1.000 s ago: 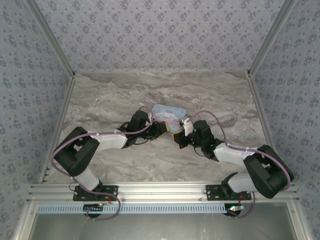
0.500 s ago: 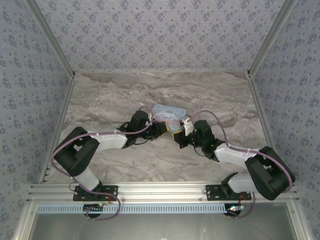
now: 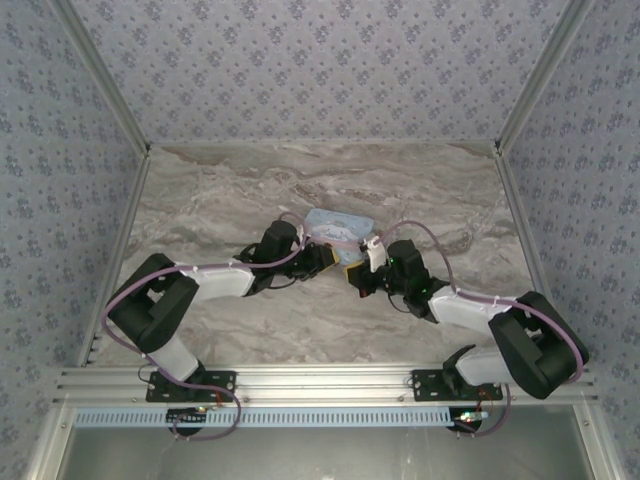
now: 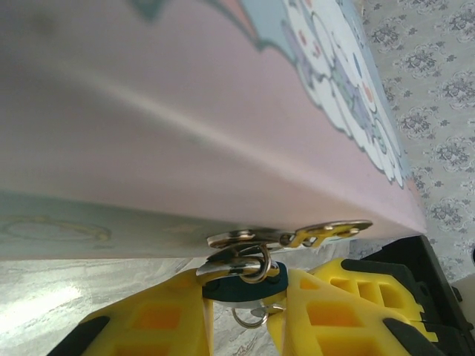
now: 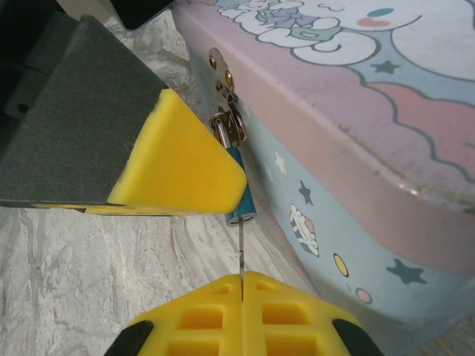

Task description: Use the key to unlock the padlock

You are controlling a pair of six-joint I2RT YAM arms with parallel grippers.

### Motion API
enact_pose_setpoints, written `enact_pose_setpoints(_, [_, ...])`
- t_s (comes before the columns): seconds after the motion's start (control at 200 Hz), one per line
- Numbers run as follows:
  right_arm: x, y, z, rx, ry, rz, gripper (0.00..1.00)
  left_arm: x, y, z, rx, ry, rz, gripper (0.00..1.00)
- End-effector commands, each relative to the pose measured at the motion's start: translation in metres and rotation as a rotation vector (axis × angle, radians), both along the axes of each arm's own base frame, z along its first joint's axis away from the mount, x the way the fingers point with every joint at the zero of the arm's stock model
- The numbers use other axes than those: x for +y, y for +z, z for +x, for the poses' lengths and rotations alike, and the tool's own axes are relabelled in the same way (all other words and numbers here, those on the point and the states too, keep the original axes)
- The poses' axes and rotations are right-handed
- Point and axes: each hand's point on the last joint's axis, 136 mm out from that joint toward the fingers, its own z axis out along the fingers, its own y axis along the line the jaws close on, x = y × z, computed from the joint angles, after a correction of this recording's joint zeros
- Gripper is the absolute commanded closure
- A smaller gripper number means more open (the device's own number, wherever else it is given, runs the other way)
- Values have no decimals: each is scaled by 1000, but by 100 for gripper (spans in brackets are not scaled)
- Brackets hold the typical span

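The small teal padlock (image 4: 239, 288) hangs by its silvery shackle (image 4: 257, 268) from the hasp (image 4: 297, 236) of the pastel tin box (image 4: 185, 111). My left gripper (image 4: 241, 300) is shut on the padlock's body, one yellow finger on each side. In the right wrist view the left gripper's finger (image 5: 178, 170) covers most of the padlock (image 5: 242, 208). My right gripper (image 5: 243, 279) is shut on the thin silvery key (image 5: 241, 248). The key points straight up and its tip meets the padlock's bottom face. From above, both grippers (image 3: 335, 262) (image 3: 357, 276) meet at the box's near edge.
The tin box (image 3: 336, 228) sits mid-table on the marble top (image 3: 220, 200). A small split ring (image 4: 252, 317) dangles under the padlock. Patterned walls (image 3: 320, 70) and metal rails (image 3: 118, 250) bound the table on three sides.
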Motion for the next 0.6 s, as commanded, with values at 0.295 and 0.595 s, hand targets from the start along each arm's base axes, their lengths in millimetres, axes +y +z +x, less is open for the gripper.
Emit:
enact_pose_setpoints(0.295, [5, 24, 15, -48, 28, 39, 100, -16, 27, -4, -32, -74, -75, 77])
enact_pose_setpoints(0.595, [1, 25, 17, -14, 48, 69, 100, -17, 29, -5, -39, -85, -84, 77])
